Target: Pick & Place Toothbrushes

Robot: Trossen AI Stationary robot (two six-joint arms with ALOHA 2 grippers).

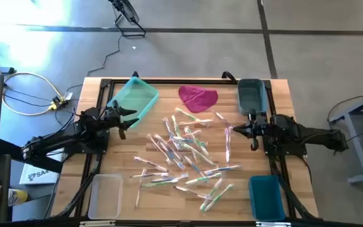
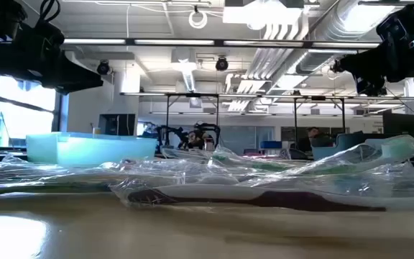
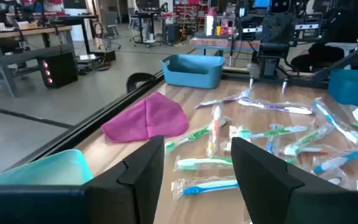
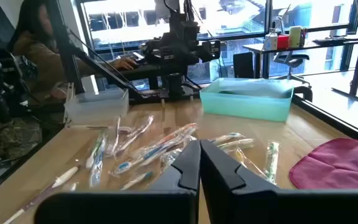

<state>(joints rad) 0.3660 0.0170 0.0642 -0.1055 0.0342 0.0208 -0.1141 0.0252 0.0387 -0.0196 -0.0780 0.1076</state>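
Toothbrushes (image 1: 184, 154) in clear shiny wrappers lie scattered and overlapping across the middle of the wooden tabletop (image 1: 241, 189), light and stiff by the look of them, with slippery film that crinkles, so I judge a pinch across a handle at mid-length on an outlying brush safer than digging into the pile. Farther back, the left tool (image 1: 133, 118) hangs beside the teal bin (image 1: 133, 99) with fingers spread and empty, the right tool (image 1: 232, 131) hangs near the grey bin (image 1: 251, 94) with fingers closed on nothing, and the magenta cloth (image 1: 198, 98) lies between the bins.
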